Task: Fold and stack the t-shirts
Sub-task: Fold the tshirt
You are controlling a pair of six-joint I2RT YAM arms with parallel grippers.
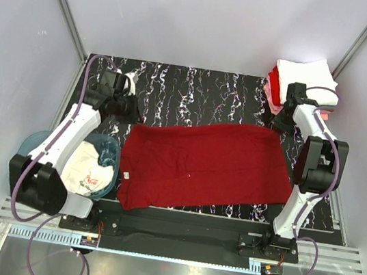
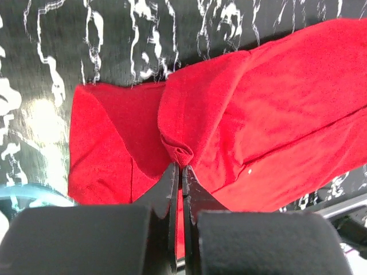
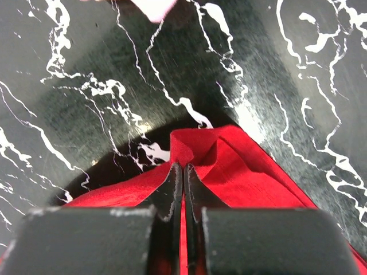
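A dark red t-shirt [image 1: 207, 165] lies spread across the black marbled table [image 1: 197, 91]. My left gripper [image 1: 132, 110] is at its far left corner. In the left wrist view the jaws [image 2: 182, 167] are shut on a bunched fold of the red cloth [image 2: 258, 103]. My right gripper [image 1: 284, 121] is at the far right corner. In the right wrist view it [image 3: 183, 166] is shut on a raised corner of the shirt [image 3: 246, 172]. A stack of folded shirts [image 1: 305, 83], white on top with red and pink below, sits at the back right.
A teal tub [image 1: 114, 146] stands at the left edge, holding a white shirt with red print [image 1: 87, 171]. Grey walls close in the table on three sides. The arm bases are bolted along the near edge.
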